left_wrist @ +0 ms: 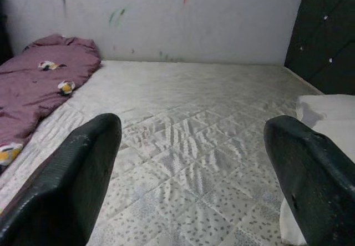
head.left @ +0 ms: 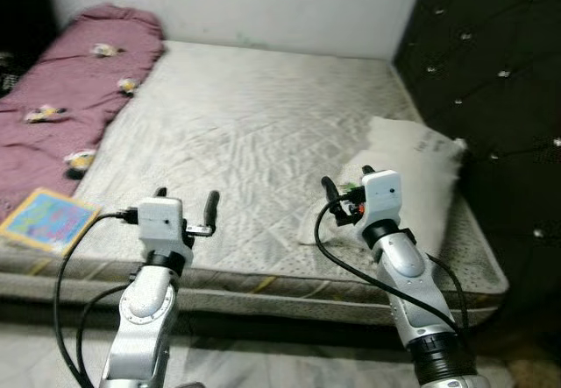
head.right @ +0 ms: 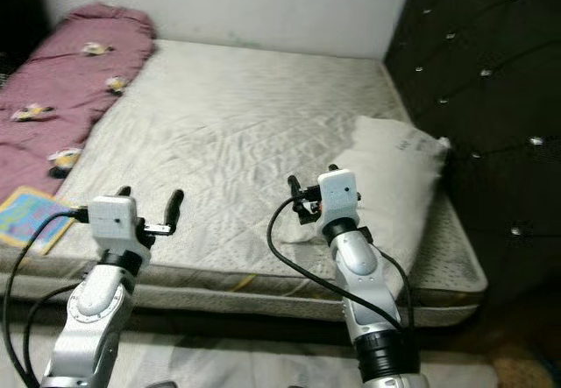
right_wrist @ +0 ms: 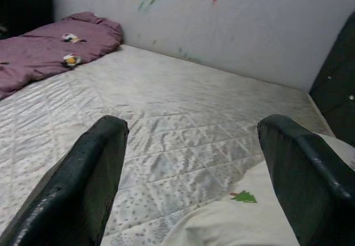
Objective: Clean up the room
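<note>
Two spread grippers, left gripper, right gripper, mattress

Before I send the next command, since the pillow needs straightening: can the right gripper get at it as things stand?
Probably yes. The right gripper hangs open just at the near edge of the pillow, which lies on the mattress by the headboard, with nothing between them.

No text can be read anywhere. The pillow bears faint dark marks near its top corner, too small to make out. The colourful book shows only blurred patterns.
</note>
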Tool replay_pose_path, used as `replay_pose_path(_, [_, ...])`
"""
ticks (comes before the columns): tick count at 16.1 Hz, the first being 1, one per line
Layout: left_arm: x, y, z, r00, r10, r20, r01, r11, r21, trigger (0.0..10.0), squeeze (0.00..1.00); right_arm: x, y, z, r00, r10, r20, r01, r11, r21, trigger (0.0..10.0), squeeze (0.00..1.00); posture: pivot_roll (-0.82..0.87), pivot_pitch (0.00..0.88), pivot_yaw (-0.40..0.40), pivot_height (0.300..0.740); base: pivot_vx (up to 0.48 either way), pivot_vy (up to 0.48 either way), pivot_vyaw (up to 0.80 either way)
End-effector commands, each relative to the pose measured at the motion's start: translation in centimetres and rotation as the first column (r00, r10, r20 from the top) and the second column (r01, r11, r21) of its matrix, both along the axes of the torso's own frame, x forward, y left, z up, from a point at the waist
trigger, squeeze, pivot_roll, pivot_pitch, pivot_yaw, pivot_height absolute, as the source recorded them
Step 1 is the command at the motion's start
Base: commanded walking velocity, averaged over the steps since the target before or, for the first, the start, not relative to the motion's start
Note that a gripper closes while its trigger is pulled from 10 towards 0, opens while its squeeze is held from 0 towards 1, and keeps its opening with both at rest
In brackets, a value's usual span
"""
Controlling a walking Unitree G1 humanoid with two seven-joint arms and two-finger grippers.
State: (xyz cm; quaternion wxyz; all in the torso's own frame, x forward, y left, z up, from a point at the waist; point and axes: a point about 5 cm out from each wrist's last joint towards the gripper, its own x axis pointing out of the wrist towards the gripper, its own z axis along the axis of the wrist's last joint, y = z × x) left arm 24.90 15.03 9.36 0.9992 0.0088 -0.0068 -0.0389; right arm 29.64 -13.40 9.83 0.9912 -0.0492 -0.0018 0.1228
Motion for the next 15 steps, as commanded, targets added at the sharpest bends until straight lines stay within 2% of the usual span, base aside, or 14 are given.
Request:
replay_pose_path(1, [0.09, -0.35, 0.34, 1.000, -0.017, 0.014, 0.017, 1.000, -0.009, 10.0, 0.00, 0.31, -0.03, 0.66, 1.000, 0.005, 0.026, -0.005, 1.000, -0.001, 10.0, 0.00, -0.06, 0.000, -0.069, 0.740, 0.319, 0.000, 0.00])
replay_pose_path(8, [0.05, -0.36, 0.22, 1.000, -0.018, 0.006, 0.018, 1.000, -0.009, 10.0, 0.00, 0.32, 0.03, 0.79, 1.000, 0.005, 0.031, -0.005, 1.000, 0.000, 10.0, 0.00, -0.06, 0.000, -0.067, 0.740, 0.301, 0.000, 0.00])
replay_pose_path(11, [0.16, 0.00, -0.17, 1.000, 0.023, -0.021, -0.022, 1.000, 0.013, 10.0, 0.00, 0.32, 0.00, 0.70, 1.000, 0.006, 0.027, -0.005, 1.000, -0.003, 10.0, 0.00, -0.06, 0.000, -0.070, 0.740, 0.000, 0.000, 0.00])
replay_pose_path(15, [0.15, 0.03, -0.15, 1.000, 0.022, -0.019, -0.022, 1.000, 0.018, 10.0, 0.00, 0.39, -0.17, 0.57, 1.000, -0.003, 0.016, 0.003, 1.000, 0.009, 10.0, 0.00, -0.06, 0.000, -0.070, 0.740, 0.000, 0.000, 0.00])
